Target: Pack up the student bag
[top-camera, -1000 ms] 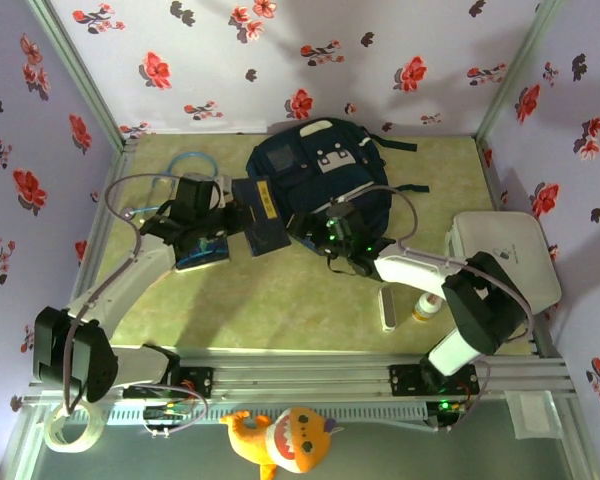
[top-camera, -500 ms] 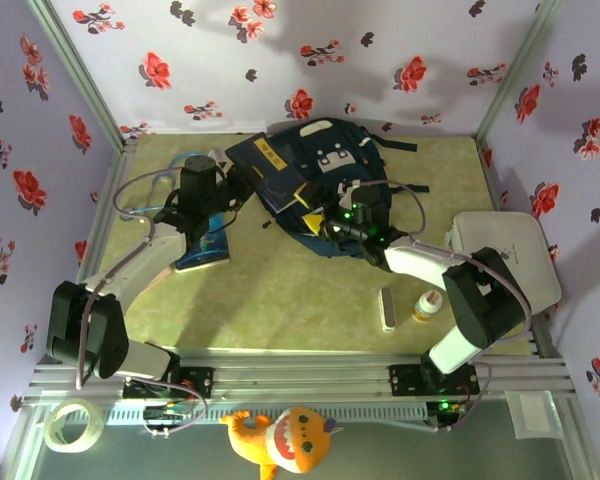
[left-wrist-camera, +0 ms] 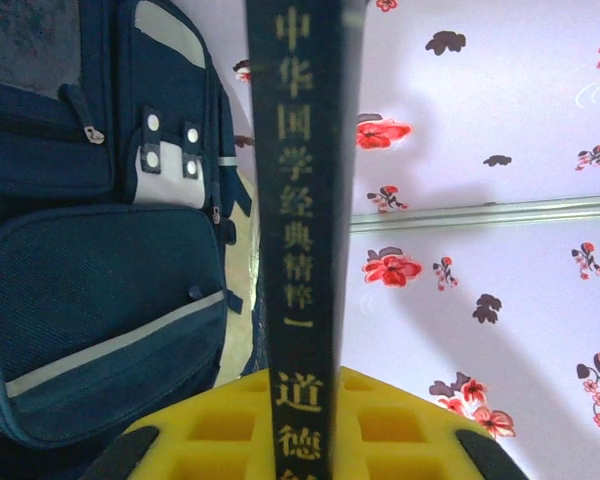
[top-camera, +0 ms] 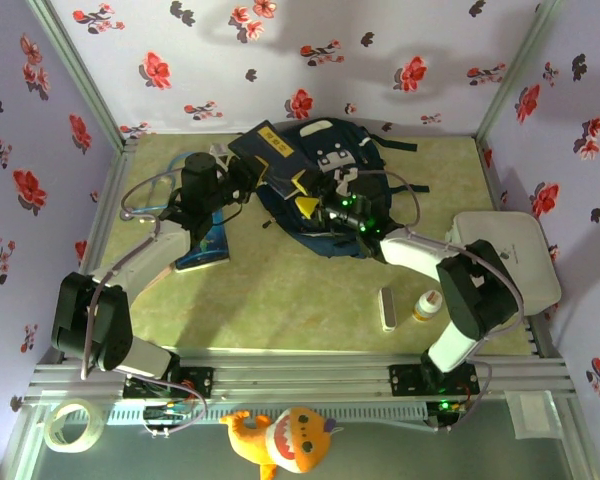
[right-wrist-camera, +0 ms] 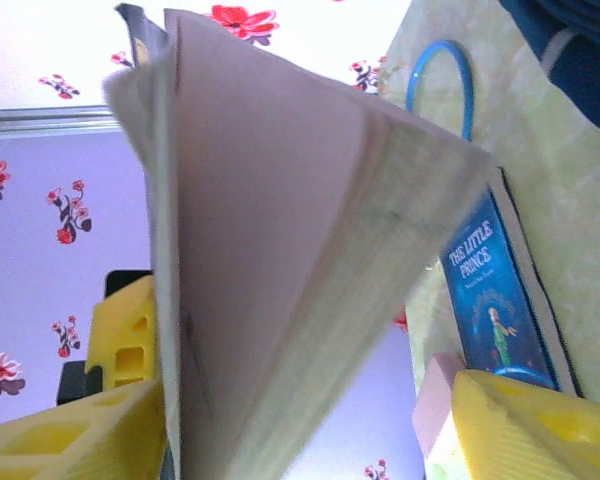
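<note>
The student bag (top-camera: 355, 175), dark navy with white patches, lies at the back middle of the mat; its front pockets show in the left wrist view (left-wrist-camera: 90, 280). My left gripper (top-camera: 242, 178) is shut on a black book (top-camera: 272, 152) with a yellow label, held tilted over the bag's left side. The book's spine (left-wrist-camera: 302, 200) with gold characters runs up between the yellow pads of the left gripper (left-wrist-camera: 302, 430). My right gripper (top-camera: 320, 207) is at the book's other end. Its jaws (right-wrist-camera: 310, 430) stand open around the fanned pages (right-wrist-camera: 270, 250), and the right finger (right-wrist-camera: 540, 420) is clear of them.
A blue "The Little Prince" book (top-camera: 202, 248) lies on the mat under the left arm, with a blue ring (top-camera: 185, 165) beside it. A white rounded case (top-camera: 505, 255) sits at the right edge. Near it are a small yellow bottle (top-camera: 423, 306) and a white stick-shaped item (top-camera: 387, 308).
My left arm has swung the black book from beside the bag up and back over its left side. The right gripper followed to the book's end and its jaws narrowed a little.
</note>
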Available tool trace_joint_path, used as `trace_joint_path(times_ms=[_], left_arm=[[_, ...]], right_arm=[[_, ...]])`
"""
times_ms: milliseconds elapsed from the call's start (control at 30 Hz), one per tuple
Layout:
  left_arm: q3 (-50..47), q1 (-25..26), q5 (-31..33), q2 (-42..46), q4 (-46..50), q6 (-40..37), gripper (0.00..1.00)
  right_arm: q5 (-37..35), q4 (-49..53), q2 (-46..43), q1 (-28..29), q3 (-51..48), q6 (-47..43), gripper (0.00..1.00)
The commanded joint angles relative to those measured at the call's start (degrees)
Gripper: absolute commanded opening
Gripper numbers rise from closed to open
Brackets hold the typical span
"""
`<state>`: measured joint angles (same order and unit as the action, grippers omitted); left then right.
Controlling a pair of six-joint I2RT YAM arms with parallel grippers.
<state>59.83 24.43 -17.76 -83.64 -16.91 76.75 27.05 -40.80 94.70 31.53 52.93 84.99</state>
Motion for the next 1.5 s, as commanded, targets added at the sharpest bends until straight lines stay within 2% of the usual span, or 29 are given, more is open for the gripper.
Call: trace_joint_path(times_ms=[0, 233, 367, 633, 733, 833, 933, 1000, 1100, 1200, 1300, 1467], left_arm=[[-0.8, 0.3, -1.8, 0.1, -5.4, 2.3, 0.00], [-0.8, 0.4, -2.1, 0.6, -4.2, 1.6, 0.00], [-0.9, 0.5, -2.4, 0.5, -3.6, 1.4, 0.00], [0.6, 0.5, -3.1, 0.6, 1.2, -1.4, 0.00], [1.1, 0.5, -3.6, 0.5, 2.4, -2.6, 0.05], [2.2, 0.4, -3.6, 1.0, 6.6, -5.3, 0.16], [3.9, 0.7, -2.6, 1.7, 14.4, -10.5, 0.32], [6.7, 1.7, -1.5, 1.6, 23.2, -17.5, 0.45], [11.2, 4.3, 2.3, -0.1, 35.7, -27.6, 0.59], [13.3, 6.5, 4.2, -2.9, 40.1, -33.2, 0.68], [15.7, 8.7, 5.0, -6.8, 41.1, -38.0, 0.73], [27.3, 13.0, 8.5, -17.0, 48.9, -49.5, 0.79]], right_arm=[[0.3, -4.1, 1.2, -0.7, 3.3, 1.3, 0.71], [-1.6, -6.6, 1.4, -1.6, 3.7, 2.1, 0.66], [-2.3, -8.7, 1.6, -2.2, 3.2, 2.5, 0.59], [-1.9, -4.4, 1.4, -2.3, 4.7, -0.2, 0.33], [-2.8, -1.7, 0.2, -2.3, 4.6, -3.1, 0.20], [-4.7, 2.9, -2.5, -2.7, 4.1, -7.4, 0.13], [-6.1, 9.0, -6.2, -3.9, 3.6, -12.9, 0.11], [-7.7, 15.3, -9.4, -5.3, 3.4, -17.4, 0.10], [-11.2, 26.3, -14.2, -7.5, 3.3, -24.5, 0.10], [-15.3, 36.6, -18.7, -9.7, 3.4, -30.7, 0.10], [-19.3, 44.5, -22.8, -12.0, 3.4, -34.3, 0.10], [-26.3, 54.2, -28.9, -14.7, 2.3, -37.3, 0.10]])
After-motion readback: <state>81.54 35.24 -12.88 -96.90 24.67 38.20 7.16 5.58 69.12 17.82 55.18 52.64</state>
